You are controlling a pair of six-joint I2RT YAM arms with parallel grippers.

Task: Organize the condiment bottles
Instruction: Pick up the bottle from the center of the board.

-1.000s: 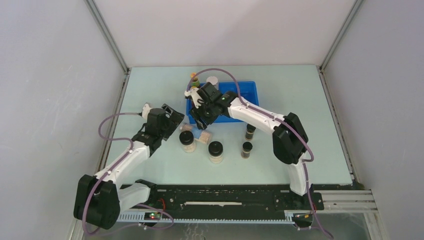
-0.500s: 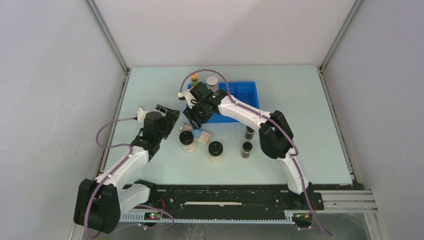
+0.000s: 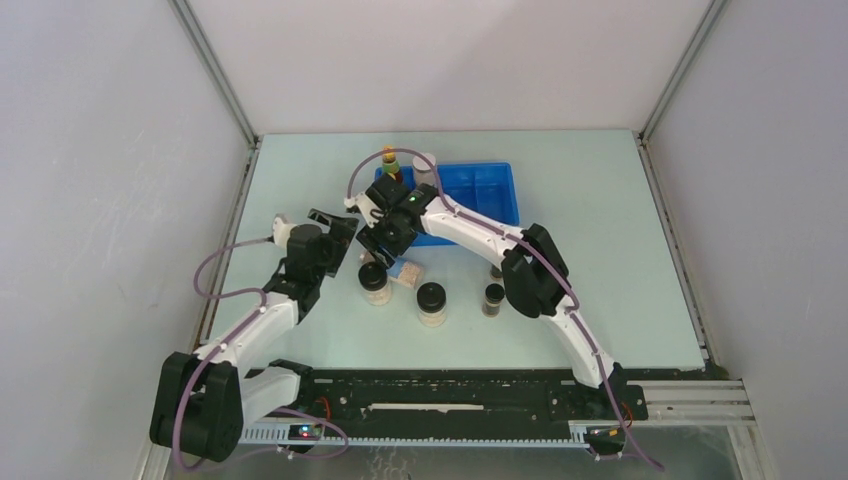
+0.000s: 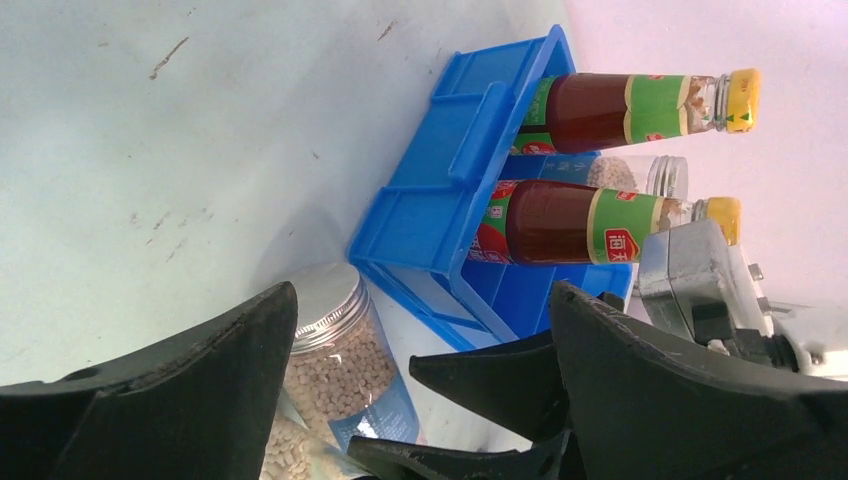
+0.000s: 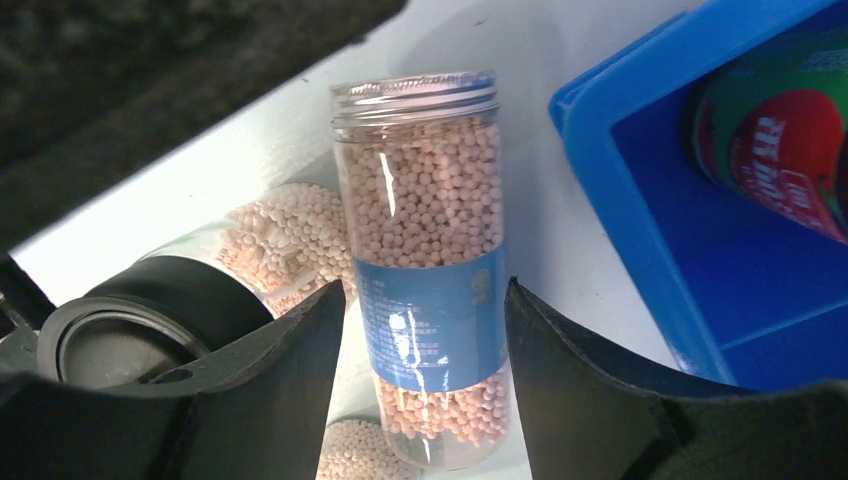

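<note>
A silver-lidded, blue-banded jar (image 5: 428, 270) of pale beads lies on the table just in front of the blue tray; it also shows in the top view (image 3: 405, 271) and the left wrist view (image 4: 338, 352). My right gripper (image 5: 425, 295) is open, with one finger on each side of the jar and gaps showing on both sides. My left gripper (image 4: 415, 300) is open and empty just to its left (image 3: 335, 222). Two red-labelled bottles (image 4: 600, 100) (image 4: 585, 215) and the other silver-lidded jar (image 3: 425, 164) stand in the tray. Two black-lidded jars (image 3: 374, 282) (image 3: 431, 303) and two dark vials (image 3: 493, 299) stand in front.
The blue divided tray (image 3: 480, 190) sits at the back centre, its near-left corner close to my right fingers (image 5: 640, 200). One black-lidded jar (image 5: 150, 315) stands right beside the right gripper's left finger. Enclosure walls stand on three sides.
My right gripper has moved left and toward the near side, coming down around the lying jar. My left gripper has shifted slightly toward the back.
</note>
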